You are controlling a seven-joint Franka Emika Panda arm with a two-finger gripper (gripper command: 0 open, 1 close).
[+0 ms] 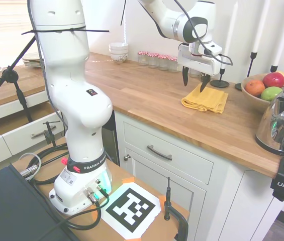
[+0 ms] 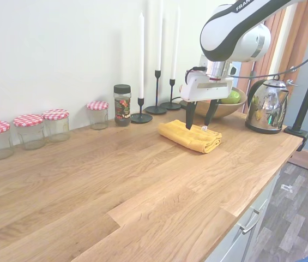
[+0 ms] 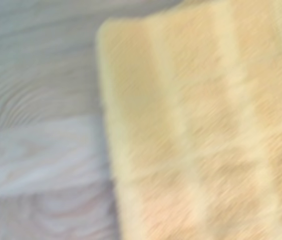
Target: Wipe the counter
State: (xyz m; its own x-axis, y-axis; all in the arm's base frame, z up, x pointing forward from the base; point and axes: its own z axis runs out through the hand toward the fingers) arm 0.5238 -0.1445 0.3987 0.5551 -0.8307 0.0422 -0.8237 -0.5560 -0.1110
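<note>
The counter (image 1: 147, 100) (image 2: 99, 185) is a long honey-brown butcher-block top over white cabinets. A folded yellow cloth (image 1: 205, 99) (image 2: 191, 135) lies flat on it. My gripper (image 1: 195, 84) (image 2: 198, 123) hangs just above the cloth, fingers pointing down and spread open, with nothing between them. One fingertip (image 2: 188, 125) hangs above the cloth's back edge. The blurred wrist view shows the cloth (image 3: 205, 130) beside bare wood (image 3: 36, 130).
Behind the cloth stand black candlesticks (image 2: 156, 109), a spice jar (image 2: 122, 105) and several red-lidded glass jars (image 2: 56, 124). A fruit bowl (image 1: 265, 89) and a steel kettle (image 1: 283, 123) sit beside it. Stacked white bowls (image 1: 118, 51) stand further along.
</note>
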